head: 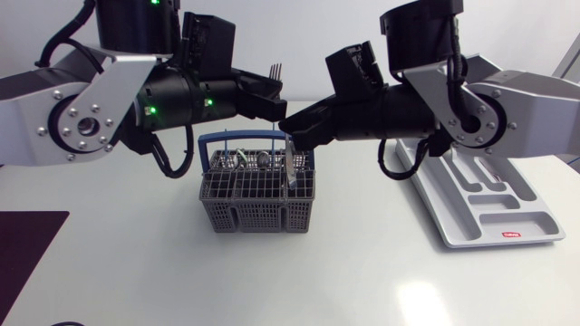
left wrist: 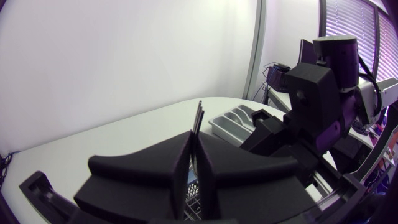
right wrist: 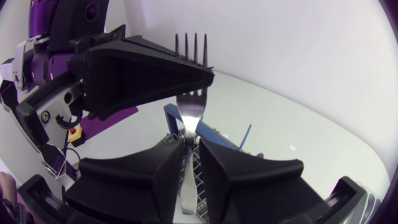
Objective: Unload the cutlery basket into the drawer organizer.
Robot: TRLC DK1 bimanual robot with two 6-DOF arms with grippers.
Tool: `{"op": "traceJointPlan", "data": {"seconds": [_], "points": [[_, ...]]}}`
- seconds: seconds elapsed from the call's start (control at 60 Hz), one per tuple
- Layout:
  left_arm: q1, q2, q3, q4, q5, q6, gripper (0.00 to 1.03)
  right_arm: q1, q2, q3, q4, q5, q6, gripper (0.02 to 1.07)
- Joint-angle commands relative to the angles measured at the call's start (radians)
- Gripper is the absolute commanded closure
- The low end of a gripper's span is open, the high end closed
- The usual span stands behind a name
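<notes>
My left jaws hold a fork (head: 276,66) high above the basket (head: 258,213). My right jaws grip the same fork (right wrist: 191,106) at its neck. The organizer (head: 507,213) seems empty, so almost everything is left.

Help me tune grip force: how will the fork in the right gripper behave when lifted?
The fork looks like polished metal, so probably stiff and unlikely to bend. Its shiny, narrow handle may slip or pivot between the fingers of the right gripper. It seems slim, likely light for its length.
</notes>
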Motion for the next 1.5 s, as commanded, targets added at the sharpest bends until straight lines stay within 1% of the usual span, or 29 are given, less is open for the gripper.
{"op": "traceJointPlan", "data": {"seconds": [0.0, 0.35, 0.5, 0.567, 0.583, 0.617, 0.667, 0.7, 0.75, 0.783, 0.833, 0.867, 0.883, 0.917, 0.95, 1.0, 1.067, 1.183, 1.317, 1.483], "points": [[0.007, 0.006, 0.046, 0.001, 0.009, -0.022, 0.95, 0.009, 0.028, 0.004, 0.01, -0.004, -0.015, 0.93], [0.007, 0.006, 0.049, 0.001, 0.009, -0.024, 0.94, 0.023, 0.017, -0.017, 0.028, -0.004, -0.023, 1.0], [0.007, 0.006, 0.049, 0.006, 0.009, -0.024, 0.92, 0.023, 0.012, -0.023, 0.027, -0.007, -0.026, 1.0], [0.007, 0.006, 0.049, 0.007, 0.009, -0.024, 0.8, 0.023, 0.012, -0.025, 0.027, -0.007, -0.024, 1.0], [0.006, 0.004, 0.047, 0.009, 0.009, -0.024, 0.74, 0.023, 0.012, -0.026, 0.025, -0.007, -0.024, 1.0], [0.004, 0.003, 0.046, 0.012, 0.009, -0.024, 0.67, 0.023, 0.011, -0.028, 0.024, -0.007, -0.024, 1.0], [-0.001, -0.005, 0.044, 0.02, 0.009, -0.022, 0.52, 0.023, 0.011, -0.028, 0.022, -0.009, -0.026, 1.0], [-0.002, -0.009, 0.042, 0.024, 0.007, -0.022, 0.46, 0.023, 0.011, -0.028, 0.019, -0.009, -0.024, 1.0], [-0.002, -0.016, 0.042, 0.035, 0.007, -0.022, 0.4, 0.023, 0.009, -0.031, 0.018, -0.009, -0.024, 1.0], [-0.005, -0.023, 0.044, 0.043, 0.005, -0.022, 0.33, 0.025, 0.009, -0.034, 0.013, -0.01, -0.024, 1.0], [-0.007, -0.031, 0.049, 0.049, 0.001, -0.019, 0.28, 0.026, 0.009, -0.04, 0.008, -0.01, -0.024, 1.0], [-0.008, -0.037, 0.053, 0.052, -0.005, -0.016, 0.19, 0.026, 0.005, -0.046, 0.004, -0.009, -0.024, 1.0], [-0.008, -0.039, 0.056, 0.052, -0.005, -0.015, 0.17, 0.026, 0.003, -0.048, 0.004, -0.009, -0.024, 1.0], [-0.008, -0.045, 0.067, 0.05, -0.013, -0.013, 0.1, 0.026, -0.005, -0.054, -0.01, -0.006, -0.027, 1.0], [-0.008, -0.049, 0.072, 0.05, -0.013, -0.013, 0.07, 0.025, -0.011, -0.059, -0.018, -0.004, -0.027, 1.0], [-0.007, -0.054, 0.082, 0.046, -0.014, -0.011, 0.05, 0.019, -0.025, -0.065, -0.036, -0.001, -0.029, 1.0], [-0.002, -0.06, 0.095, 0.034, -0.018, -0.008, 0.05, 0.009, -0.041, -0.071, -0.062, 0.005, -0.038, 1.0], [0.016, -0.072, 0.128, -0.019, -0.031, 0.008, 0.05, -0.031, -0.089, -0.089, -0.113, 0.017, -0.049, 1.0], [0.062, -0.083, 0.173, -0.103, -0.036, 0.033, 0.05, -0.092, -0.146, -0.117, -0.16, 0.02, -0.067, 1.0], [0.116, -0.08, 0.199, -0.207, -0.042, 0.081, 0.05, -0.208, -0.218, -0.126, -0.257, 0.011, -0.123, 1.0]]}}
